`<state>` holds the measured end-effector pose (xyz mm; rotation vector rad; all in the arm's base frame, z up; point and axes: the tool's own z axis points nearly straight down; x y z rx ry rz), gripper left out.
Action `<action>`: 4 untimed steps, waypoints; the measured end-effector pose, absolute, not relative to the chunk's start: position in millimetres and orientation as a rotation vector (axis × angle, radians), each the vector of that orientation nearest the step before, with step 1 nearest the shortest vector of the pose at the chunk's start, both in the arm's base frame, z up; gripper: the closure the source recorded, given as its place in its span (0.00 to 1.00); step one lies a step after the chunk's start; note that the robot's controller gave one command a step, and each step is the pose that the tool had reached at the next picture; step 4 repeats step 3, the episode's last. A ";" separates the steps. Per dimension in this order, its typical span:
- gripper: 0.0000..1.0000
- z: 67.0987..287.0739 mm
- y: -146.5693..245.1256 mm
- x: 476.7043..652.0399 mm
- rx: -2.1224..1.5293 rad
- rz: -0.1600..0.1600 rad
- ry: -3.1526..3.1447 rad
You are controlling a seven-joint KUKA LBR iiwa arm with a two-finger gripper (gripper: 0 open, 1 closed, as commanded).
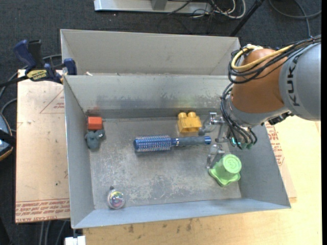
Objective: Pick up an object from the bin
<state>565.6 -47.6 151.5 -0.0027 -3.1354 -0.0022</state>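
My gripper [213, 140] hangs low at the right of the bin, open. One finger [213, 120] stands on the far side and the other [212, 160] on the near side of the handle end of a blue hairbrush [161, 143]. The brush lies across the middle of the bin floor, bristle head to the left. A yellow toy block [188, 122] sits just behind the handle, left of the far finger. A green round-topped plastic piece [225, 170] lies right next to the near finger, toward the front right corner.
An orange block [94, 122] and a grey lump [94, 139] lie by the left wall. A small shiny ball [116, 199] rests in the front left corner. The arm with its orange cover and cables overhangs the bin's right wall.
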 end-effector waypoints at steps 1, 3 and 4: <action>0.00 79.9 38.0 583.5 0.254 -0.006 -3.132; 1.00 225.4 20.9 590.1 0.335 0.001 -3.133; 1.00 225.4 20.9 590.1 0.335 0.001 -3.133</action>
